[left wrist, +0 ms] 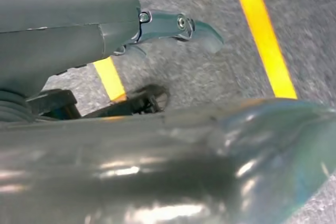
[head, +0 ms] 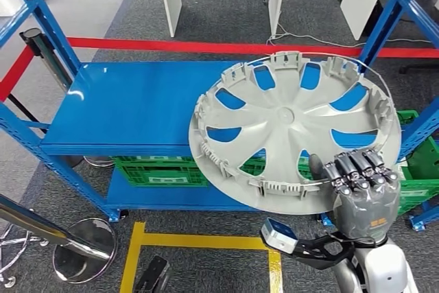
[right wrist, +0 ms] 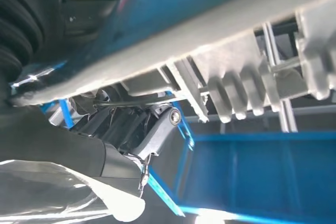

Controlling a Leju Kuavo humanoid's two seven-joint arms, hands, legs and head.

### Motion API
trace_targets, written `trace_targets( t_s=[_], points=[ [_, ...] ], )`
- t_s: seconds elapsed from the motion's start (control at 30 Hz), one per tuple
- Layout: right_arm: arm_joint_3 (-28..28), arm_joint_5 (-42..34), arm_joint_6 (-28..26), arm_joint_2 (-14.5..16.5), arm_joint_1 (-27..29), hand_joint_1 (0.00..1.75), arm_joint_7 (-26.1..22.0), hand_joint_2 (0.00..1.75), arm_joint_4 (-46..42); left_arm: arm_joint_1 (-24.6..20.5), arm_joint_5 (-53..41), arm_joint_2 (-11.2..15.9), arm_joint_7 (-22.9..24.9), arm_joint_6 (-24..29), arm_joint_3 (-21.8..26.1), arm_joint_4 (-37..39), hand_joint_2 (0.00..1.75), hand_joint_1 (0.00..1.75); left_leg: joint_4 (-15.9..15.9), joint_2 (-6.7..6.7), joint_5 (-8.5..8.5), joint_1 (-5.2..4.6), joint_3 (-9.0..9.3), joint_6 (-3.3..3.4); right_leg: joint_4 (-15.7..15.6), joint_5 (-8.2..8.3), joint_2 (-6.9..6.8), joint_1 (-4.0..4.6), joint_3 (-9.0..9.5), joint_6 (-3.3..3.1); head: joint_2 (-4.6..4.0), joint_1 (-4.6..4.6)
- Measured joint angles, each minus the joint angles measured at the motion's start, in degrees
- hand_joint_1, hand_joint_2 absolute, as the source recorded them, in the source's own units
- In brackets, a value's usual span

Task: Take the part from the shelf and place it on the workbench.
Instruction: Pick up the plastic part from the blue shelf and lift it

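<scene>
Right hand holds the hubcap over the blue shelf's right end.

Blue shelf [head: 124,104]: upper deck bare on its left part; green crates [head: 155,169] sit on the lower deck beneath. Grey hubcap [head: 290,128]: inner side up, tilted, near rim overhanging the shelf front. Right hand [head: 362,186]: clamped on the hubcap's near-right rim, fingers [head: 357,166] curled over the top, thumb below as seen from the right wrist. Left hand [left wrist: 71,30]: hangs above yellow floor tape [left wrist: 259,30]; fingers blurred, cannot tell whether spread or closed.

Matt grey plastic part [head: 290,125], glossy blue metal shelf [head: 129,104]
</scene>
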Motion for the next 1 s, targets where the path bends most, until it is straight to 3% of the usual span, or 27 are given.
trace_targets(
  t_s=[0.1,0.13,0.17,0.2,0.27,0.33,0.4,0.47,0.5,0.53,0.6,0.63,0.67,0.7,0.73,0.8,0.87,0.93,1.0],
  points=[
    [-0.63,0.00,0.00,-0.33,0.58,1.75,-0.26,1.75,-0.48,0.00,2.04,-0.37,1.06,0.10,0.77,0.01,0.00,0.00,-0.33,0.15,2.25,0.19,-2.32,0.33,8.29,-7.90,0.09,0.04,-2.18,0.62,0.00,0.34],
    [-0.86,0.00,0.00,-0.41,0.86,1.75,-0.31,1.75,-0.63,0.04,2.76,-0.46,1.37,0.02,1.19,0.01,0.00,0.00,-0.23,0.18,2.91,0.19,-3.28,0.28,11.61,-9.31,0.07,0.01,-2.59,0.85,0.00,0.38],
    [-1.10,-0.01,0.00,-0.48,1.20,1.75,-0.36,1.75,-0.81,0.07,3.37,-0.51,1.60,-0.07,1.62,0.01,0.00,0.00,-0.09,0.21,3.54,0.22,-4.23,0.18,13.70,-9.33,0.06,-0.06,-2.41,1.08,0.00,0.39],
    [-1.34,-0.01,0.00,-0.55,1.56,1.75,-0.44,1.75,-1.04,0.08,3.86,-0.55,1.78,-0.16,2.05,0.01,0.00,0.00,0.13,0.25,4.12,0.27,-5.23,0.03,13.91,-8.14,0.03,-0.17,-1.33,1.31,0.00,0.41],
    [-1.79,-0.01,0.00,-0.65,2.10,1.75,-0.63,1.75,-1.57,0.08,4.44,-0.64,2.07,-0.21,2.73,0.01,0.00,0.00,0.94,0.29,5.03,0.44,-7.13,-0.48,8.86,-5.23,-0.04,-0.49,3.38,1.71,0.00,0.42],
    [-2.11,-0.01,0.00,-0.69,2.31,1.75,-0.84,1.75,-2.22,0.06,4.81,-0.74,2.26,-0.04,3.17,0.01,0.00,0.00,2.13,0.27,5.69,0.41,-8.76,-1.14,1.29,-5.65,-0.01,-0.47,8.68,1.59,0.01,0.45],
    [-2.40,-0.01,0.00,-0.71,2.50,1.75,-1.01,1.75,-2.91,0.04,5.44,-0.81,2.56,0.10,3.69,0.01,0.00,0.00,2.79,0.26,6.45,0.31,-9.62,-1.72,-2.16,-7.10,0.12,-0.21,10.36,0.72,0.01,0.45],
    [-2.69,-0.01,0.01,-0.71,2.85,1.75,-1.10,1.75,-3.43,0.08,6.26,-0.86,3.02,0.13,4.33,0.03,0.00,0.00,3.08,0.22,6.56,0.43,-9.95,-2.24,-2.19,-6.72,0.03,-0.28,9.45,-0.30,0.01,0.43],
    [-2.83,-0.01,0.01,-0.71,2.97,1.75,-1.12,1.75,-3.62,0.12,6.60,-0.88,3.24,0.13,4.63,0.05,0.00,0.00,3.87,0.18,5.26,0.52,-10.18,-2.57,-2.15,-6.29,-0.07,-0.34,9.07,-0.76,0.01,0.38],
    [-2.93,-0.01,0.02,-0.71,3.03,1.75,-1.15,1.75,-3.78,0.15,6.85,-0.90,3.39,0.12,4.91,0.07,0.00,0.00,5.62,0.14,2.93,0.64,-10.56,-2.94,-2.16,-5.76,-0.17,-0.43,8.67,-1.17,0.01,0.31],
    [-3.13,0.00,0.02,-0.71,3.19,1.75,-1.27,1.75,-4.11,0.16,7.50,-0.92,3.53,-0.02,5.51,0.13,0.00,0.00,12.25,0.11,-3.27,0.90,-11.67,-3.56,-2.04,-4.57,-0.24,-0.39,7.67,-1.63,0.00,0.16],
    [-3.26,0.00,0.02,-0.71,3.36,1.75,-1.39,1.75,-4.33,0.16,7.97,-0.92,3.57,-0.16,5.87,0.19,0.00,0.00,15.70,0.11,-5.27,1.00,-12.05,-3.72,-1.93,-3.95,-0.25,-0.35,7.04,-1.66,0.00,0.13],
    [-3.41,0.00,0.02,-0.71,3.58,1.75,-1.55,1.75,-4.57,0.18,8.49,-0.91,3.64,-0.32,6.25,0.25,0.00,0.00,18.05,0.09,-6.02,1.07,-11.89,-3.77,-1.79,-3.36,-0.25,-0.31,6.25,-1.63,0.00,0.13],
    [-3.54,0.00,0.02,-0.71,3.80,1.75,-1.70,1.75,-4.78,0.23,8.91,-0.91,3.72,-0.46,6.61,0.31,0.00,0.00,18.31,0.08,-5.49,1.10,-10.89,-3.69,-1.61,-2.85,-0.25,-0.28,5.45,-1.58,0.00,0.13],
    [-3.63,0.00,0.02,-0.71,3.99,1.75,-1.82,1.75,-4.96,0.28,9.18,-0.91,3.80,-0.55,6.90,0.35,0.00,0.00,16.36,0.06,-4.18,1.09,-8.90,-3.47,-1.45,-2.40,-0.23,-0.24,4.71,-1.52,0.00,0.11],
    [-3.69,0.00,0.02,-0.71,4.21,1.75,-1.93,1.75,-5.26,0.30,9.46,-0.88,3.88,-0.64,7.31,0.37,0.00,0.00,8.44,-0.11,-2.01,0.93,-3.32,-2.71,-1.24,-1.60,-0.19,-0.14,3.60,-1.29,0.00,0.12],
    [-3.80,0.00,0.02,-0.71,4.27,1.75,-1.97,1.75,-5.61,0.23,9.71,-0.84,3.94,-0.68,7.68,0.40,0.00,0.00,2.22,-0.32,-1.67,0.63,0.25,-2.10,-1.31,-0.64,-0.19,-0.12,2.98,-0.77,0.00,0.16],
    [-3.92,0.00,0.02,-0.71,4.31,1.75,-2.08,1.75,-5.92,0.22,10.24,-0.80,4.25,-0.66,8.18,0.50,0.00,0.00,0.67,-0.37,-1.27,0.35,0.35,-1.68,-1.73,0.52,-0.22,-0.28,2.63,0.02,0.01,0.18],
    [-4.09,-0.01,0.02,-0.71,4.66,1.75,-2.16,1.75,-6.23,0.16,10.89,-0.77,4.68,-0.55,8.70,0.64,0.00,0.00,0.12,-0.18,0.14,0.41,-0.58,-1.00,-1.39,-0.40,-0.12,-0.39,2.05,0.64,0.00,0.25]
  ],
)
